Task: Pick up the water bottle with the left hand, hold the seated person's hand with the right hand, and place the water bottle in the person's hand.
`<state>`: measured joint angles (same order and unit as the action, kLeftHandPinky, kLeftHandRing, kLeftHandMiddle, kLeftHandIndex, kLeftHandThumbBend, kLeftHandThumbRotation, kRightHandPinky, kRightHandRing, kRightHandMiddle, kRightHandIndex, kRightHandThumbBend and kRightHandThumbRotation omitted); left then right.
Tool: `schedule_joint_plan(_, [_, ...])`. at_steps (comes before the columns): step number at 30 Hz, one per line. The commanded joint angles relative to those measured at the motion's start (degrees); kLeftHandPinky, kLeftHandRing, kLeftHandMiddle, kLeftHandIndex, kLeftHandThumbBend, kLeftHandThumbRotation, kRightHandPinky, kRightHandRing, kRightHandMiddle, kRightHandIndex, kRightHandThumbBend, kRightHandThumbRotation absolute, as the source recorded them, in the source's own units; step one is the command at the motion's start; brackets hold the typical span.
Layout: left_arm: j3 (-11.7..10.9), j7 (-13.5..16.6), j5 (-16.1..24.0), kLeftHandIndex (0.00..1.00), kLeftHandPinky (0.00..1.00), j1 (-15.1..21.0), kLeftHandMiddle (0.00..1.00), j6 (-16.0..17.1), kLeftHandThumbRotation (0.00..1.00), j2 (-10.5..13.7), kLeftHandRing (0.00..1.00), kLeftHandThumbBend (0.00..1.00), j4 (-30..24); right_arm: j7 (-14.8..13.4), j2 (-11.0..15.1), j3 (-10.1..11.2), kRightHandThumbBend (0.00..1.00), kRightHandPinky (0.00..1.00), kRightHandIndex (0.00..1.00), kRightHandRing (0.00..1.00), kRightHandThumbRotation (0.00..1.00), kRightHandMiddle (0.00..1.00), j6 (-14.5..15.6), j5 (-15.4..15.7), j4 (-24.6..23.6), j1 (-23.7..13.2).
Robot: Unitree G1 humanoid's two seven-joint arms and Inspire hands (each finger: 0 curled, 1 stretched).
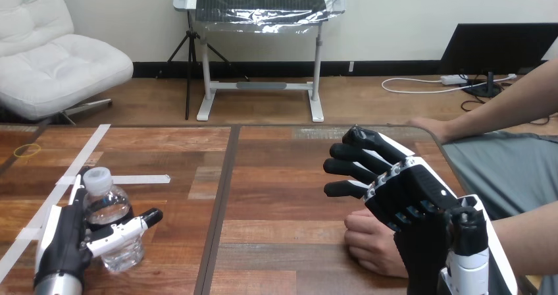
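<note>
Head view: left hand (64,241) is on the water bottle (115,226), thumb open across its front, fingers up its left side. Bottle looks to be standing on the tabletop (276,196), so grasp not yet made, lift not done. Right hand (411,199) is over the person's hand (372,242), a fist on the tabletop. Its fingers are straight and spread, gripping nothing; contact can't be told. Hand-hold and handover remain: roughly 1 of 3 steps underway.
</note>
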<state>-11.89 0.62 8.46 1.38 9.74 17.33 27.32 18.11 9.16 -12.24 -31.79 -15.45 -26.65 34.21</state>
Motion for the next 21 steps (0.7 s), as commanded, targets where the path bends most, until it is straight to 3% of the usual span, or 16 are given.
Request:
schedule_joint_plan(1, [0.85,0.03,-0.41,1.0,0.9,5.53,1.0,0.06,0.27,1.18,0.99,0.96,3.12,-0.07,-0.19,0.33,0.68,0.69,0.81,0.78,1.0,0.8,-0.12,-0.85,-2.52,-1.58])
schedule_joint_plan(12, [1.24,0.3,-1.03,1.0,0.95,8.01,1.0,-2.56,0.25,0.67,1.0,0.95,4.61,-0.07,-0.19,0.36,0.68,0.69,0.8,0.77,1.0,0.8,-0.03,-1.28,-2.68,-1.44])
schedule_joint_plan(21, [1.51,1.67,-1.07,1.0,0.95,9.75,0.99,-2.43,0.26,0.19,0.99,0.95,7.13,-0.09,-0.26,0.31,0.69,0.68,0.8,0.77,1.0,0.8,-0.03,-1.38,-2.77,-1.39])
